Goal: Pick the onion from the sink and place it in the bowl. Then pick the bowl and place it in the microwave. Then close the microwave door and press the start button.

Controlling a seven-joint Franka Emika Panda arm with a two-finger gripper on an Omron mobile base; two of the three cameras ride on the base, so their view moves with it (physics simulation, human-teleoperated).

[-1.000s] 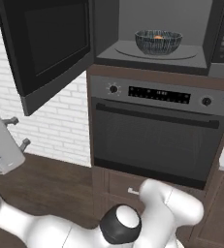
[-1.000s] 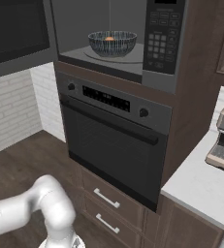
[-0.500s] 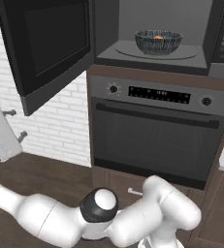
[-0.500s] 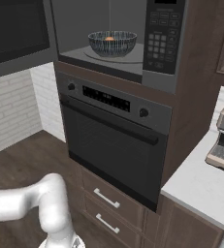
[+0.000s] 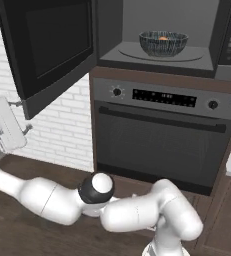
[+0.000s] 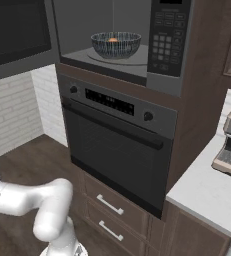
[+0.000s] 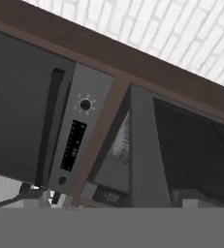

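Now the bowl [image 5: 163, 43] is sitting inside the microwave [image 5: 157, 57] with the onion [image 5: 163, 37] in it; the microwave door [image 5: 47, 50] is hanging open, and the hand [image 5: 7, 122], low beside it, is standing released, grasping nothing.

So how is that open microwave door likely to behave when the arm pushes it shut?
The microwave door is a flat panel, so it probably stays stiff and swings rather than flexing. It stands wide open at the left of the microwave, so a push near its free edge should turn it most easily. The open gripper sits below it, so contact may glance off.
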